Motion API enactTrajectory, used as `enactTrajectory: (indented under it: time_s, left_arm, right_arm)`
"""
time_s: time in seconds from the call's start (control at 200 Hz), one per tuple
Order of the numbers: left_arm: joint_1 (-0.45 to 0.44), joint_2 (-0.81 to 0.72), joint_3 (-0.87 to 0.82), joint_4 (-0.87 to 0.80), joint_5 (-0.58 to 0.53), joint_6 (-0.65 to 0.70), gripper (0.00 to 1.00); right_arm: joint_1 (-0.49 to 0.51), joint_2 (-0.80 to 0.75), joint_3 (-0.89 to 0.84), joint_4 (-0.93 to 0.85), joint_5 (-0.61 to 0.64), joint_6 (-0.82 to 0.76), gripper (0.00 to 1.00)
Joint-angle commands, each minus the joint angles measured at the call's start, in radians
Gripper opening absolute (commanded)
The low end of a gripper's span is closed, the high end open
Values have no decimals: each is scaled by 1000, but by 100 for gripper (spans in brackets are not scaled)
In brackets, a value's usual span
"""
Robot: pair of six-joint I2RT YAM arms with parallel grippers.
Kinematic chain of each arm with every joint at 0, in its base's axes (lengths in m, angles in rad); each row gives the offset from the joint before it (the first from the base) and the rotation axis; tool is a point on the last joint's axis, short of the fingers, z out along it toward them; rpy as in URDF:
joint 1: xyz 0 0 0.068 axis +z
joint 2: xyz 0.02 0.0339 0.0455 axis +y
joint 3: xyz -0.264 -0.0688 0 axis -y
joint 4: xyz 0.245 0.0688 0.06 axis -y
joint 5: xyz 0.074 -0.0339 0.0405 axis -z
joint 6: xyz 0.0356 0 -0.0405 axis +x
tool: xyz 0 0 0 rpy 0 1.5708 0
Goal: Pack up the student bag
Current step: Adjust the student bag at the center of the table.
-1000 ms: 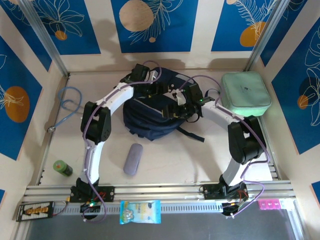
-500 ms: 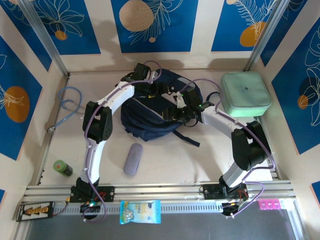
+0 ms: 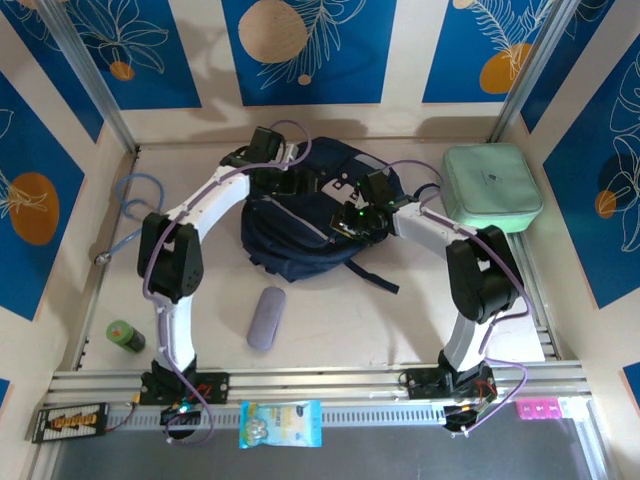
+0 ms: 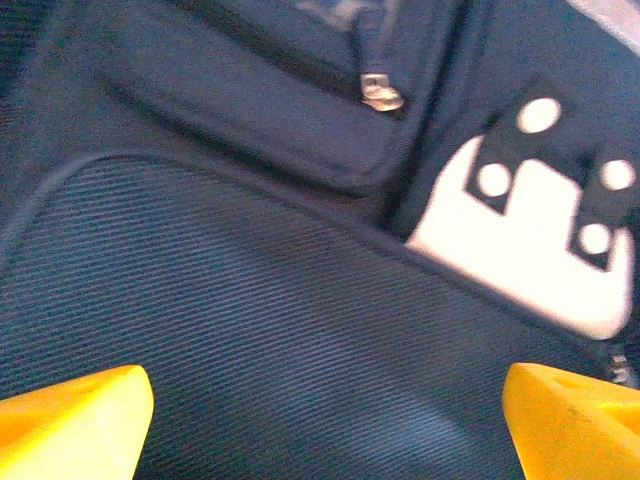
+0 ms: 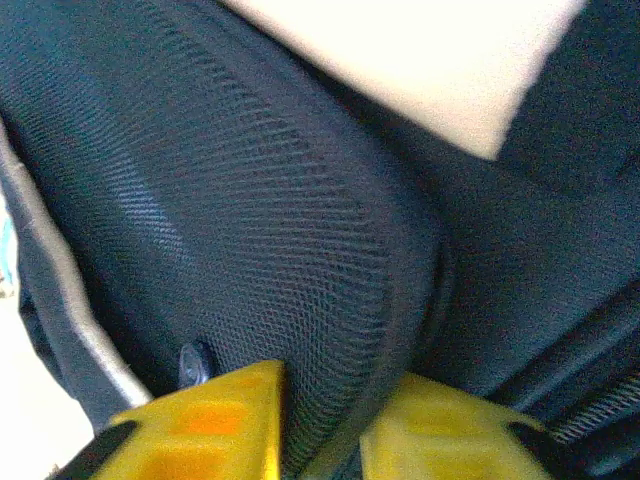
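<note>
Nearest us, a grey pouch [image 3: 266, 317] lies unpacked on the tabletop [image 3: 400, 320], just short of the student bag [image 3: 295, 240], which lies slumped mid-tabletop between the two arms. At the bag's right side the right jaws are nearly closed, pinching a fold of its mesh-faced fabric between the yellow fingers [image 5: 205, 425]. We judge that bite shallow, since only a soft ridge of cloth sits in it. A pull could let the fold slide out, or drag the whole limp bag along instead of opening it. Farther back, over the bag's top, the left jaws stand wide apart and hold nothing. They hang close to the cloth. If the bag shifts under the right arm's pull, a tip could catch the zip pull [image 4: 381, 92] or the pale patch [image 4: 530, 235]. Beyond, the mint case [image 3: 492, 190] sits near the right arm [image 3: 478, 270], where a swinging elbow could knock it.
</note>
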Motion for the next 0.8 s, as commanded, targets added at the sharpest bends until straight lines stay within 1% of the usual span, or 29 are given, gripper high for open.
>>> enactTrajectory:
  time_s: [0.0,0.07,0.15,0.25,0.305,0.375,0.45,0.54,0.61,0.67,0.795]
  left_arm:
    - [59,-29,-63,-75,-107,108,90]
    - [67,-25,-93,-89,-115,130,90]
    - [64,-23,-118,-115,-91,130,89]
    - [55,-67,-183,-110,-58,102,87]
    - [47,-116,-235,-93,-58,80,87]
    - [32,-188,-311,-53,-13,49,87]
    - [13,-256,-379,-13,37,23,87]
    - [-18,-311,-419,14,67,20,88]
    - [-42,-337,-415,9,63,67,89]
    - [-64,-344,-393,-4,36,124,90]
    - [-134,-345,-344,-7,-9,297,90]
  right_arm:
    - [-18,4,50,-11,41,-55,15]
    - [-37,0,67,-3,8,-112,7]
    - [-55,-13,93,0,-13,-184,2]
    - [-85,-31,141,-14,-119,-255,0]
    - [-101,-40,167,-34,-166,-291,0]
    - [-123,-45,199,-57,-209,-326,0]
    - [-153,-38,230,-75,-264,-349,0]
    - [-188,-21,258,-90,-333,-342,0]
    - [-205,-12,264,-96,-379,-317,0]
    - [-210,-13,257,-100,-389,-292,0]
    - [-210,-12,250,-117,-403,-236,1]
